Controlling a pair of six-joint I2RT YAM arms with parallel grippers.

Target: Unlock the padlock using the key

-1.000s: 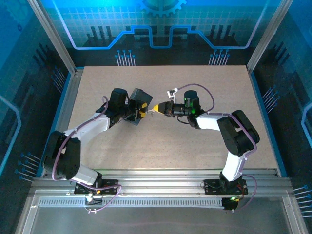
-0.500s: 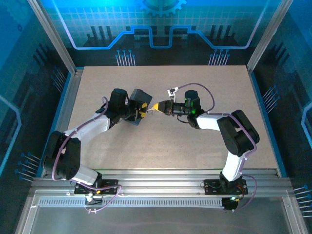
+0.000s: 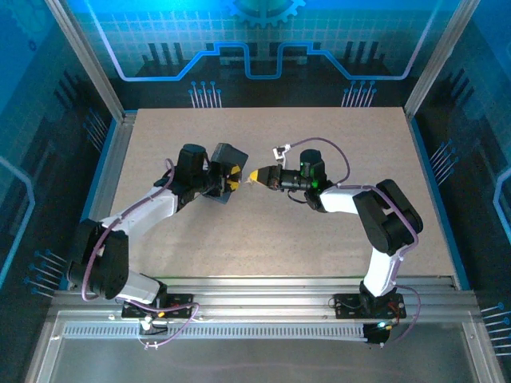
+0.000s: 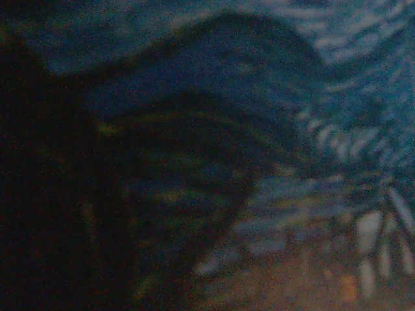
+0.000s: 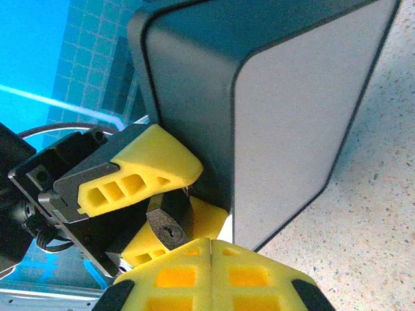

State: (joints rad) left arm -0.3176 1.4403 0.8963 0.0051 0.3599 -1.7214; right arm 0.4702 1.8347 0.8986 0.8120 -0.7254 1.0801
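Clearly, the left end effector (image 3: 231, 181) is clenched on the padlock (image 5: 167, 227). The small dark body is pinched between its yellow fingers (image 5: 139, 172), and the keyhole face is turned toward the right end effector (image 5: 211, 251). The right end effector hangs just in front of the padlock, its two yellow pads pressed flat together along a thin seam. Just beside the left end effector's fingers, the dark tin box (image 5: 279, 110) hangs above the speckled tabletop (image 5: 382, 214). From the left wrist, its swirly blue print looks close and blurred.
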